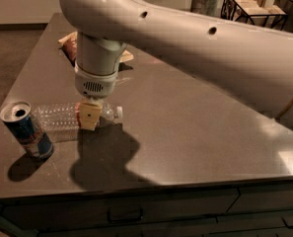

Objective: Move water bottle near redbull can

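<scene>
The water bottle [57, 116] lies on its side on the dark table [195, 132], with its white cap [119, 112] pointing right. My gripper [89, 115] comes straight down from the big white arm and is opening around the bottle near its neck; a tan finger [89, 117] shows in front of the bottle. The redbull can [26, 131] stands upright just in front of the bottle's base, partly hiding it, near the table's front left edge.
A brown snack bag [68, 42] lies at the back left, partly hidden behind the arm. The table's front edge has drawers [121, 212] below it. A black stand with boxes [252, 4] is beyond the table at the back right.
</scene>
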Action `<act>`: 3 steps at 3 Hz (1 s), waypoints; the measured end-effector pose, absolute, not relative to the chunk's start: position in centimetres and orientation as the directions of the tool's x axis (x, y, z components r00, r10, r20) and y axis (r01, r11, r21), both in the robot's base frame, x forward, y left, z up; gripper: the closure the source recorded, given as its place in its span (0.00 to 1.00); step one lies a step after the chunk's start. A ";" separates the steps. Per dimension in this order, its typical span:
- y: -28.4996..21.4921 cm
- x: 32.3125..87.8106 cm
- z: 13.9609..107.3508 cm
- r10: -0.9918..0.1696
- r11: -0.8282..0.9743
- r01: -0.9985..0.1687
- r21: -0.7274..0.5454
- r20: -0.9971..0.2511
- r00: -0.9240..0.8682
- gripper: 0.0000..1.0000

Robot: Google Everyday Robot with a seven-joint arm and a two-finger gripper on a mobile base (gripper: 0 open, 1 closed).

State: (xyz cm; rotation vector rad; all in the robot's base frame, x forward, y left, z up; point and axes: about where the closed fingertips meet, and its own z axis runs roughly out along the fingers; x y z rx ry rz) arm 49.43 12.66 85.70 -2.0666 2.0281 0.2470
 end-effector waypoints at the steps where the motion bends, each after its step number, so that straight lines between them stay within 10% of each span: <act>1: 13.1 49.3 85.5 -0.960 -0.022 -0.999 -0.044 -0.278 0.034 0.61; 3: 13.2 49.1 85.5 -0.960 -0.025 -0.999 -0.047 -0.277 0.037 0.07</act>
